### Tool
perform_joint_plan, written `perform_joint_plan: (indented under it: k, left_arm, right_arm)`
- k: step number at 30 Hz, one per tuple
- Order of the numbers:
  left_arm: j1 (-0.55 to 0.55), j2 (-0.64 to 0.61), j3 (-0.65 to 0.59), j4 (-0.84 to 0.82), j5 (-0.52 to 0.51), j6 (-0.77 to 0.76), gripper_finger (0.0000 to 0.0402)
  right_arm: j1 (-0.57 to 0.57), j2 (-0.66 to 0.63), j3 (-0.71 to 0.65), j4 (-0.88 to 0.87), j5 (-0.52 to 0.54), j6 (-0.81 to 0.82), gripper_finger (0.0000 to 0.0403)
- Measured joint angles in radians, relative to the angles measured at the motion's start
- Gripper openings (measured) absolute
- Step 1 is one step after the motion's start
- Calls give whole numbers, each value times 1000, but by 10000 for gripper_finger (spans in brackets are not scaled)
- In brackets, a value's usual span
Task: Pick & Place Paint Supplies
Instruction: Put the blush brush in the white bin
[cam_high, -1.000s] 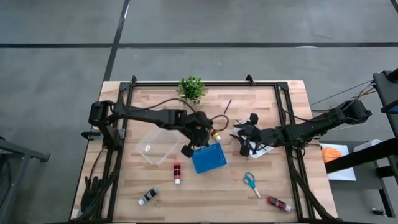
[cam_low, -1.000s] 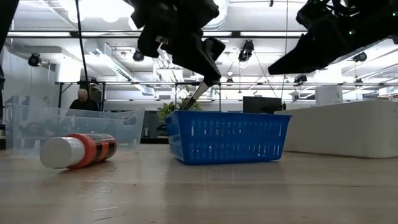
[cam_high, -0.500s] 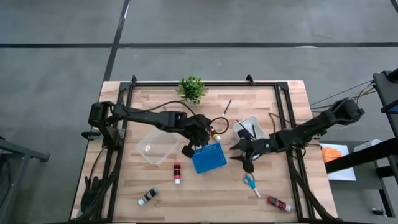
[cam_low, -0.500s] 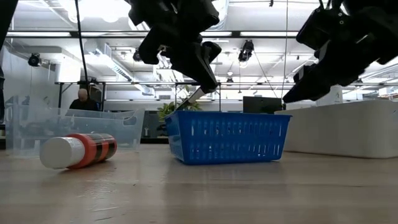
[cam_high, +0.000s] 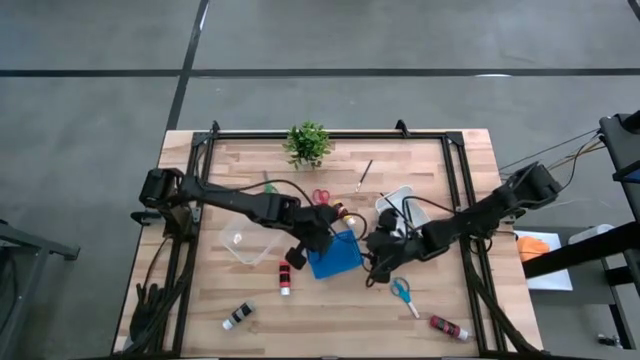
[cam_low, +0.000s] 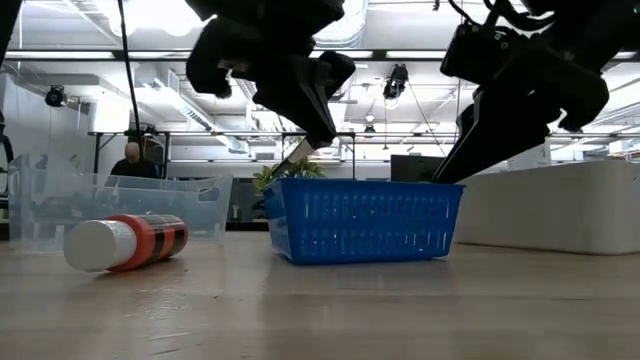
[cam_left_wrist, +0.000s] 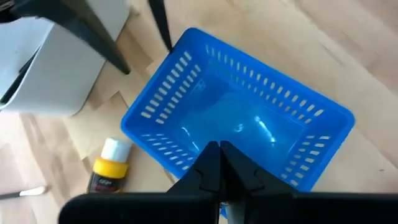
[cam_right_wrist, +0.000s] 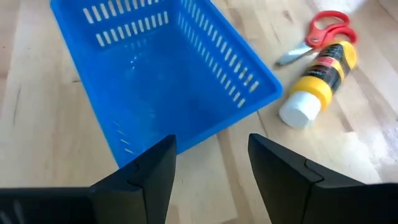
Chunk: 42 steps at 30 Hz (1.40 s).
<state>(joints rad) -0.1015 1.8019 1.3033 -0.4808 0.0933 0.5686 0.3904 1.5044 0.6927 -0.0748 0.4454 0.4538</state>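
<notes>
An empty blue basket (cam_high: 340, 258) stands mid-table. My left gripper (cam_left_wrist: 219, 163) hangs shut above its open top (cam_low: 300, 150), with nothing showing between the fingers. My right gripper (cam_right_wrist: 208, 177) is open and empty, just off the basket's right side (cam_high: 373, 258). A yellow paint bottle (cam_right_wrist: 317, 78) and red scissors (cam_right_wrist: 320, 31) lie on the wood beyond the basket. A red bottle (cam_high: 285, 278), a black-and-white bottle (cam_high: 238, 316), blue-green scissors (cam_high: 403, 292) and another red bottle (cam_high: 448, 327) lie toward the near edge. A brush (cam_high: 365, 175) lies farther back.
A clear plastic tub (cam_high: 247, 240) sits left of the basket and a white bin (cam_high: 402, 203) right of it. A small potted plant (cam_high: 308, 143) stands at the far edge. Black frame rails (cam_high: 455, 200) run along both table sides.
My right gripper has swung from over the white bin toward the table's left and near edge, sinking and tipping down, to the basket's right side; its fingers stay open. My left gripper has drifted a little toward the near edge over the basket, uncovering the red scissors and yellow bottle.
</notes>
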Motion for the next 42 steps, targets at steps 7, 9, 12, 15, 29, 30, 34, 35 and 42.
perform_joint_plan:
  k: [7, 9, 12, 15, 29, 30, 34, 35, 42]
  left_arm:
    - [-27, 0, 0, -7, -42, -10, 2]
    - [-27, 0, 0, -12, -42, -17, 2]
    - [-28, 0, 0, -13, -42, -19, 2]
    - [-28, 0, 0, -13, -42, -19, 2]
    - [-44, 0, 0, -15, -53, -27, 2]
    - [-45, 0, 0, -15, -53, -27, 2]
    - [-47, 0, 0, -16, -53, -27, 2]
    - [-46, 0, 0, -16, -53, -27, 2]
    - [-46, 0, 0, -19, -53, -27, 2]
  right_arm:
    - [23, 18, 33, -8, -88, 0, 199]
    - [39, 18, 42, -6, -110, 0, 199]
    - [68, 15, 56, -8, -113, 3, 199]
    - [86, 15, 71, -7, -89, -9, 199]
    - [24, 17, 74, 4, 38, -145, 199]
    - [25, 19, 73, 4, 34, -148, 199]
    - [24, 34, 73, 8, 17, -151, 199]
    - [23, 40, 73, 9, 11, -150, 199]
    - [22, 93, 78, 34, -36, -144, 199]
